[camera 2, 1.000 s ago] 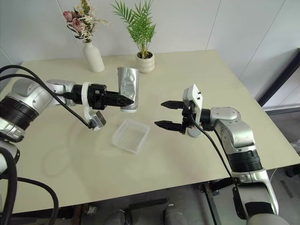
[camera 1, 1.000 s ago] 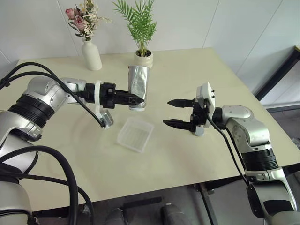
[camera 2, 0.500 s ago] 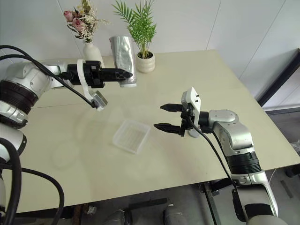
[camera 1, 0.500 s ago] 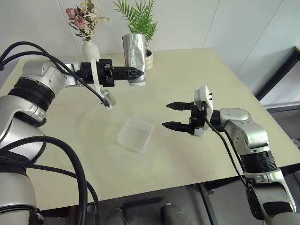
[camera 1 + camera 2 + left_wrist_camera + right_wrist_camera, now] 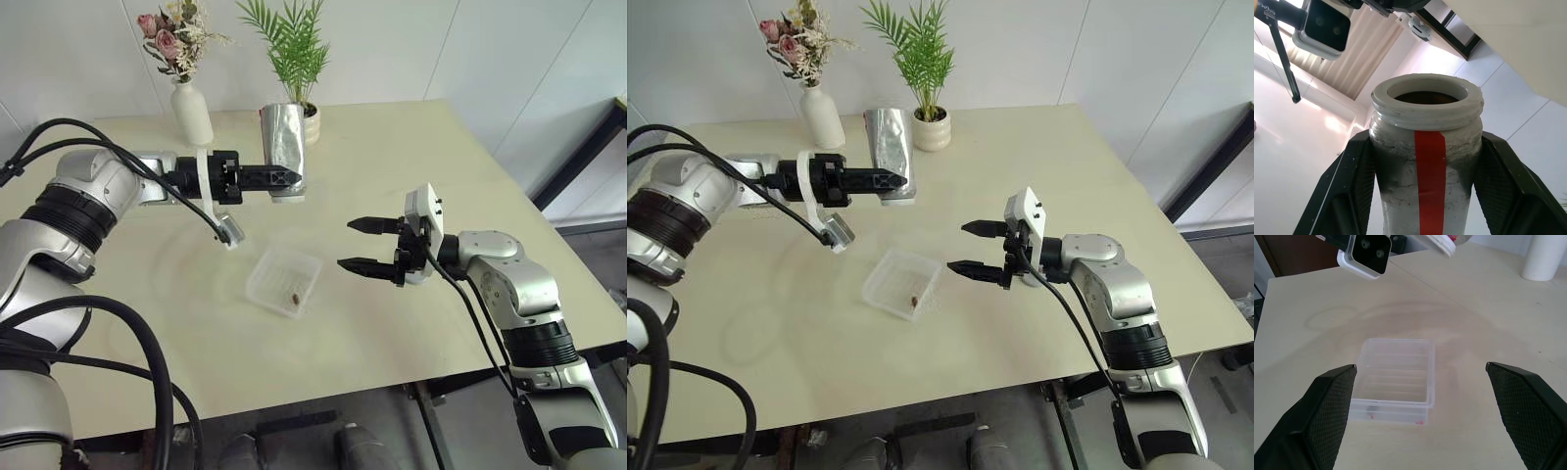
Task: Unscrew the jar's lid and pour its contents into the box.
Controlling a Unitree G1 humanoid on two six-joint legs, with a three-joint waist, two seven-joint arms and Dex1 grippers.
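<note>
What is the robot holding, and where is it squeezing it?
The left gripper holds the jar, upside down, by its sides just behind the open mouth. The right gripper is open and holds nothing.

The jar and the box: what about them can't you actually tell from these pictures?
- The jar, upended in the left tool: its dark mouth in the left wrist view hides whether anything is left inside.
- The lid: I can't make out where it is.
- The contents in the box: too small in the head views to identify; in the right wrist view the box's near wall blurs it.
- The right tool stands open, apparently empty.
</note>
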